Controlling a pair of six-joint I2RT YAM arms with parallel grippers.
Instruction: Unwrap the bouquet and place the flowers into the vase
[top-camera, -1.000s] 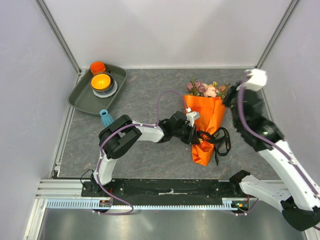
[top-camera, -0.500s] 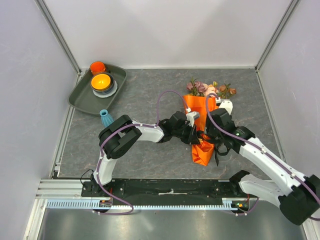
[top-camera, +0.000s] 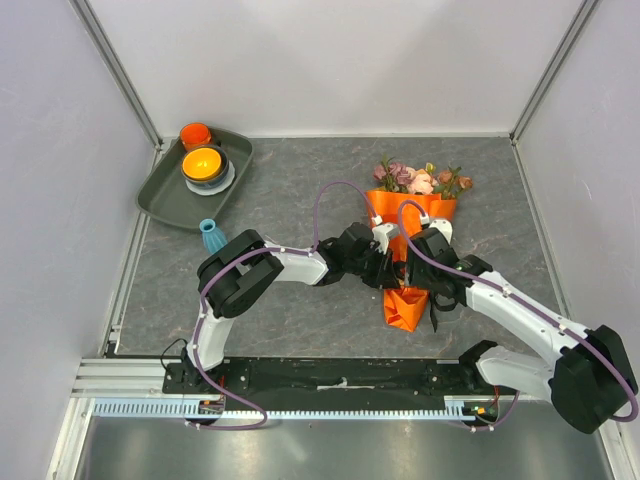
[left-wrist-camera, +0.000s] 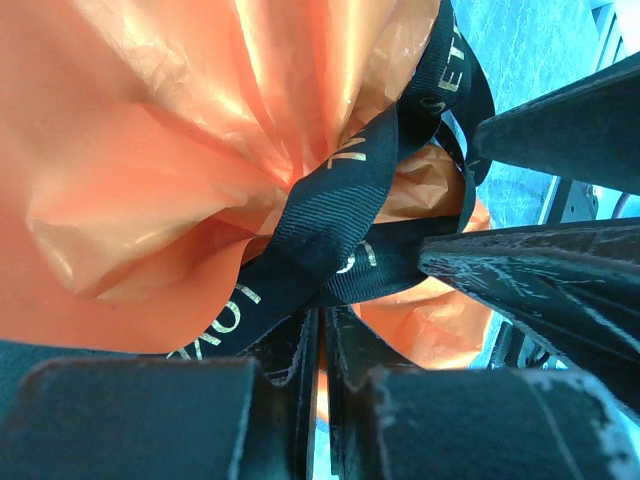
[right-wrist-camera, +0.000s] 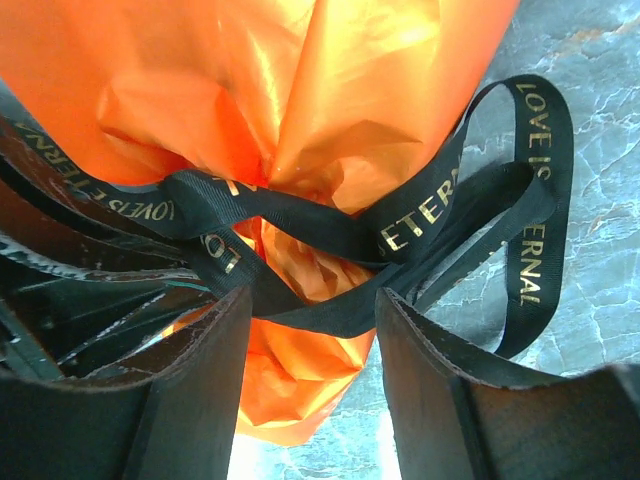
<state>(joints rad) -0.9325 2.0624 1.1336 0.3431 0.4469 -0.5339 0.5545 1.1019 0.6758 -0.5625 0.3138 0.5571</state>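
Observation:
The bouquet (top-camera: 407, 262) lies on the table in bright orange paper (right-wrist-camera: 250, 70), its flowers (top-camera: 420, 180) pointing to the back. A black ribbon (right-wrist-camera: 420, 225) with gold letters ties its narrow waist. My left gripper (top-camera: 392, 268) comes in from the left; its jaws (left-wrist-camera: 322, 318) are pressed together at the knot with a ribbon strand (left-wrist-camera: 350, 180) running into their tips. My right gripper (top-camera: 425, 272) is open (right-wrist-camera: 310, 330), its fingers straddling a ribbon strand and the wrap's lower end. The teal vase (top-camera: 212, 236) stands upright far to the left.
A grey tray (top-camera: 165, 195) at the back left holds an orange cup (top-camera: 195, 133) and an orange bowl (top-camera: 204, 163). White walls close the table on three sides. Both arms crowd around the bouquet's waist.
The right arm has swung down from the back right onto the bouquet's tied waist, and its jaws have opened. The left gripper and the bouquet have stayed in place.

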